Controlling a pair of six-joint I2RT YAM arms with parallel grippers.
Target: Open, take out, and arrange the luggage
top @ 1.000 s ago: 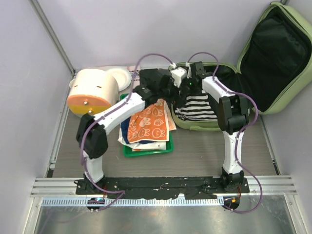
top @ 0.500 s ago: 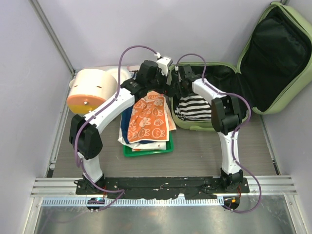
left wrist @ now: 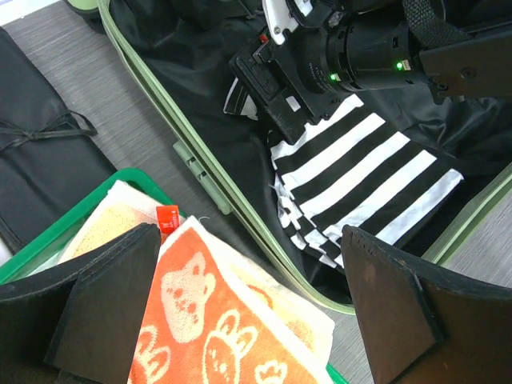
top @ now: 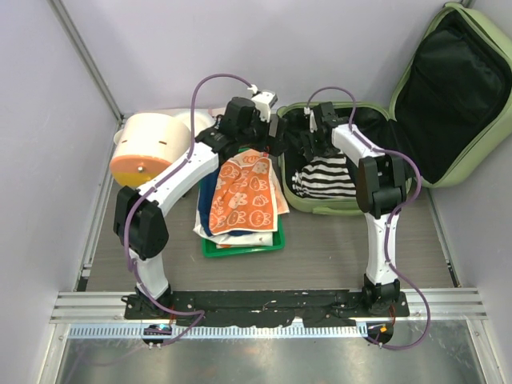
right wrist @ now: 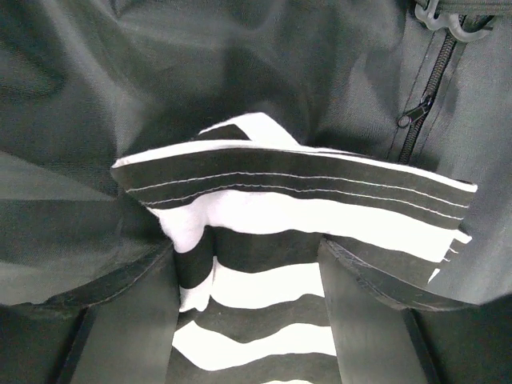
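Slippage is the main risk: the right gripper (right wrist: 248, 268) stands spread astride a raised fold of striped cloth (right wrist: 304, 180), and closing on only the top layer could let the rest unfold or snag the lining. That arm bends down into the open luggage (top: 460, 88) at the table's back right. The left gripper (left wrist: 250, 240), spread wide and empty, hovers over the towel (left wrist: 208, 320) beside the luggage rim.
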